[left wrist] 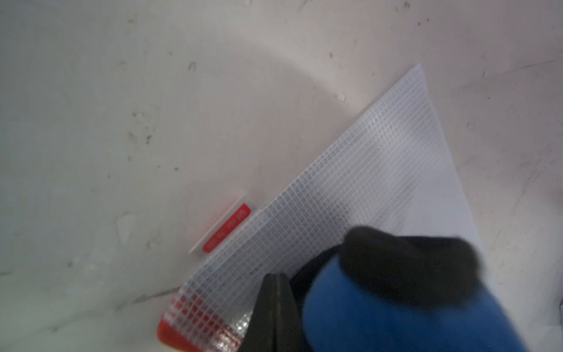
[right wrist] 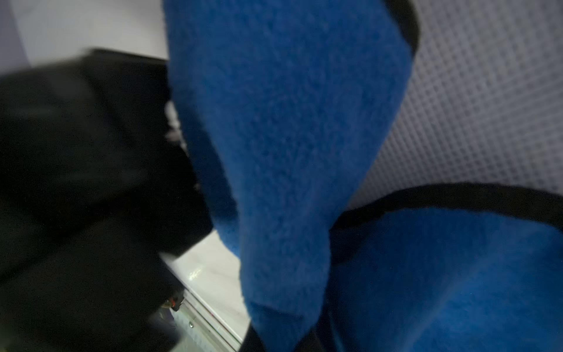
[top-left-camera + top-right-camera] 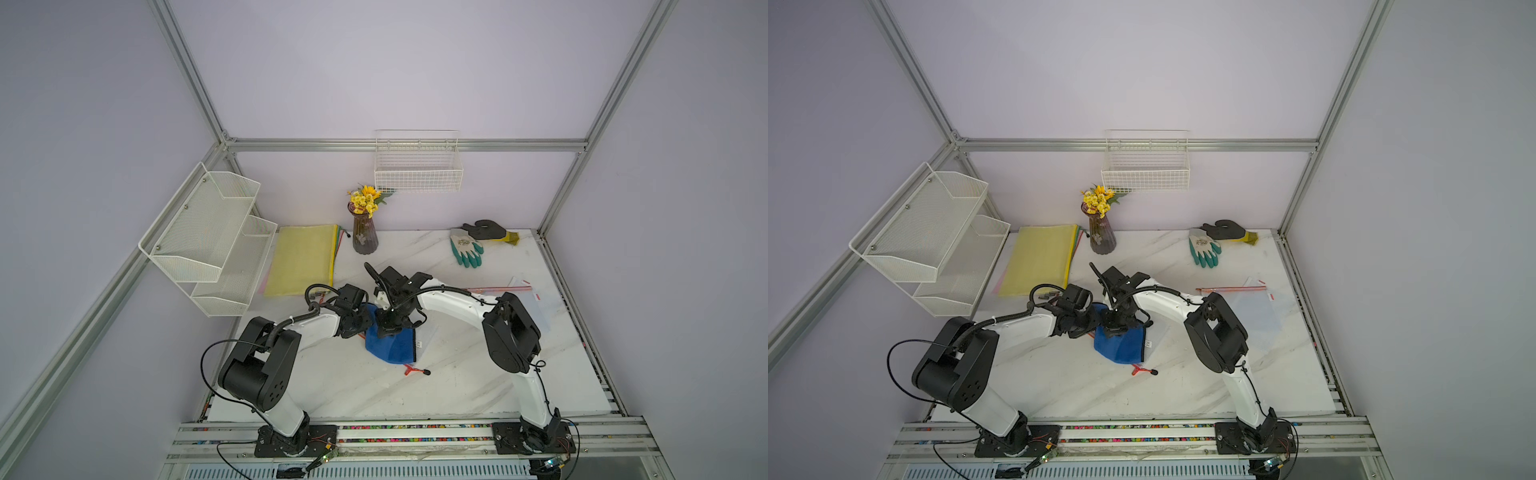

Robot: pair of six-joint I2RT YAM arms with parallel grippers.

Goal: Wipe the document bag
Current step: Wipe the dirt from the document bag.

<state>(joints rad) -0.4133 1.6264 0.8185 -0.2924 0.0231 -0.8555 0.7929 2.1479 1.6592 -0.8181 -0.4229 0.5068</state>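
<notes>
Your right gripper (image 3: 390, 328) was shut tight on the blue cloth (image 3: 392, 347). It held the cloth by a bunched-up bit at the top, so the cloth stood like a little tent with its bottom edge down on the document bag (image 1: 365, 183). The bag was see-through with a net pattern. It lay flat on the white table (image 3: 374, 395), near the middle, between your two arms. Its red end showed in the left wrist view.

Your left gripper (image 1: 275, 286) was shut too, with its two fingers pressed together and nothing to be seen between them. Its tip was down at the bag, just beside the cloth and close to the red end. I think it was there to pin the bag so it would not slide, but I could not tell if it really touched.

I think you were in the middle of the job. The cloth was picked up and sat on the bag, so that part was done. A big piece of the bag was bare in the left wrist view, and the cloth covered only one part. I could not tell which bits were clean. My guess is that rubbing across the rest of the bag was left to do.
</notes>
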